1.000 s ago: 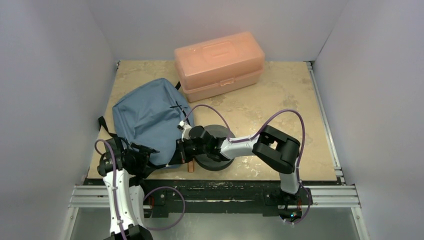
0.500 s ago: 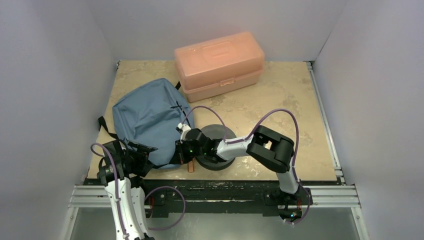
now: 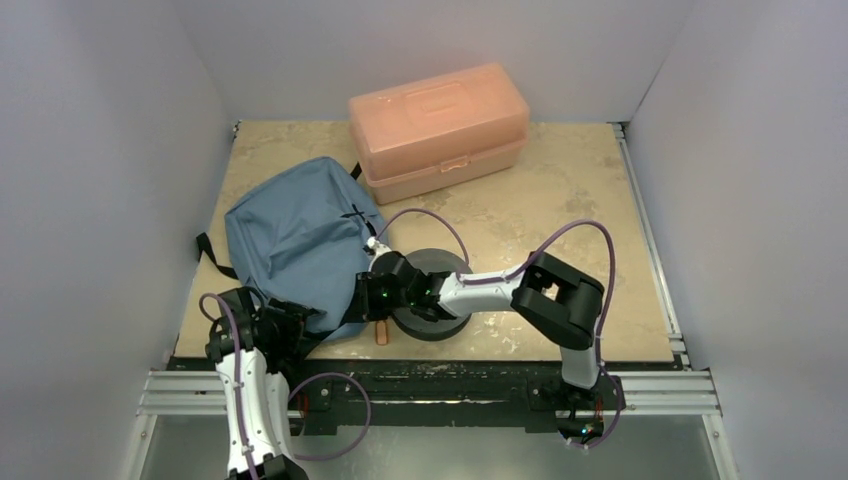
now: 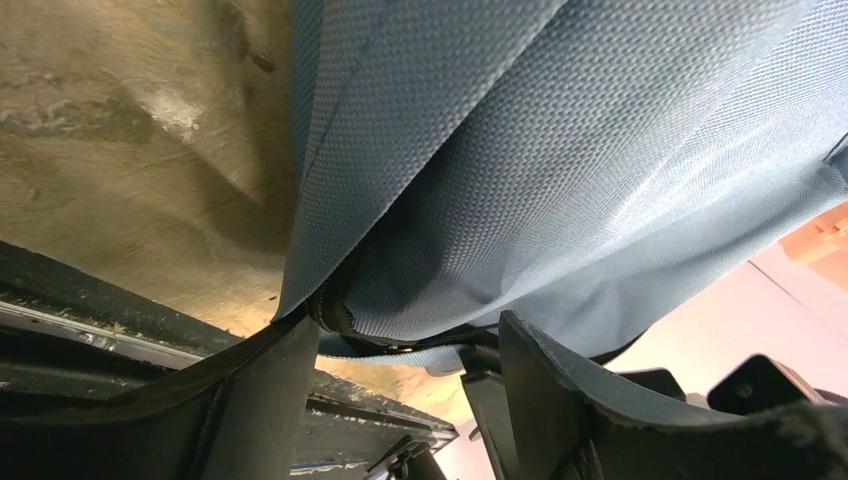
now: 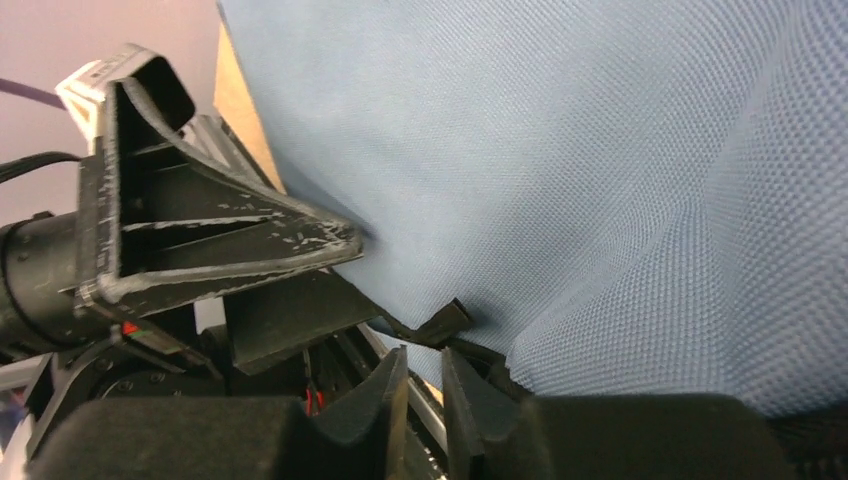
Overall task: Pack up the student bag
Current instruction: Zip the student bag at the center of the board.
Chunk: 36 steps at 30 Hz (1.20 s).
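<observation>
Slate-blue and soft, the rounded fabric student bag [image 3: 295, 235] lies flat on the left half of the beige counter [image 3: 560, 200]. Its long axis runs from the near edge toward the far left, and its near end sits right at the counter's lip. Both arms meet at that near end.

The left end effector [image 3: 290, 322] sits at the bag's near-left corner with its jaws wide apart. The wrist view shows the blue cloth and a stretch of black zipper [image 4: 335, 305] bulging into the gap, not yet pinched. The right end effector [image 3: 362, 303] reaches across from the right to the near-right edge. Its jaws are drawn almost together just short of what looks like a small black zipper tab [image 5: 443, 322] sticking out past the tips.

The bag's body lies farther in than both tools, and the zipper line seems to run between them along the near rim. My guess is that the right arm, already close to the tab, is the one to draw it along that rim. The left, nearer the corner, would need to clamp the cloth first to brace it.

A rigid salmon-pink plastic box [image 3: 440, 125] stands right beside the bag at the far side.
</observation>
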### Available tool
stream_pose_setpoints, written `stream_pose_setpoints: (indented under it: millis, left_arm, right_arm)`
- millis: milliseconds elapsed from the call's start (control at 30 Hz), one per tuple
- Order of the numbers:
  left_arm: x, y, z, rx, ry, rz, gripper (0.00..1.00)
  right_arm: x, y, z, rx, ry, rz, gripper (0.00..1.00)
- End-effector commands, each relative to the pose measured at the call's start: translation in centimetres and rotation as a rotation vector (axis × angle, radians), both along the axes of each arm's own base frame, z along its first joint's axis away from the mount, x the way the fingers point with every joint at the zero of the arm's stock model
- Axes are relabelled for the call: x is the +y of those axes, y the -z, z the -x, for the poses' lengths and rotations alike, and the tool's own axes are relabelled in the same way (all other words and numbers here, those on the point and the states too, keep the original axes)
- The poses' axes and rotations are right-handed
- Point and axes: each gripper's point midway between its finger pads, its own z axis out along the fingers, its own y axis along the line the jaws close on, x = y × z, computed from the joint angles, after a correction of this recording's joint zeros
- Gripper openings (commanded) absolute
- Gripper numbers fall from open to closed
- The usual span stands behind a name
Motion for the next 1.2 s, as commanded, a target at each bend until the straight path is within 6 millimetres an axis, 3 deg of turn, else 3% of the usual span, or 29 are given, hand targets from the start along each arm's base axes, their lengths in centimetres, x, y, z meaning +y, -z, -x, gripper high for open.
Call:
stream_pose_setpoints:
  millis: [0, 100, 400, 533, 733, 867, 967, 1067, 1167]
  left_arm:
    - [-0.4, 0.0, -0.2, -0.023, 0.02, 0.025, 0.65]
    - [-0.6, 0.0, -0.2, -0.032, 0.024, 0.031, 0.65]
    - [-0.8, -0.1, -0.3, -0.035, 0.036, 0.047, 0.64]
    - [-0.8, -0.3, -0.4, -0.036, 0.046, 0.046, 0.64]
    - [-0.8, -0.3, -0.6, -0.036, 0.05, 0.055, 0.63]
    - [-0.7, -0.2, -0.5, -0.034, 0.042, 0.044, 0.63]
    - [-0.5, -0.1, -0.4, -0.023, 0.029, 0.033, 0.63]
    - [-0.2, -0.1, -0.2, -0.003, 0.018, 0.02, 0.64]
    - [-0.1, -0.2, 0.0, 0.015, 0.016, 0.013, 0.69]
  right_arm:
    - [0.3, 0.7, -1.1, 0.043, 0.088, 0.038, 0.28]
    - [0.3, 1.5, -2.0, 0.007, 0.109, 0.081, 0.34]
    - [-0.4, 4.2, -3.5, 0.016, 0.218, 0.242, 0.37]
    - [-1.5, 5.2, -3.4, -0.017, 0.267, 0.342, 0.37]
    - [-0.9, 6.5, -2.1, -0.074, 0.241, 0.41, 0.35]
    - [0.7, 5.3, -2.8, -0.142, 0.219, 0.353, 0.22]
    - [1.5, 4.0, -3.1, -0.199, 0.214, 0.318, 0.0]
    - [2.1, 1.5, -3.5, -0.3, 0.208, 0.276, 0.0]
    - [2.3, -2.6, -3.5, -0.4, 0.218, 0.176, 0.0]
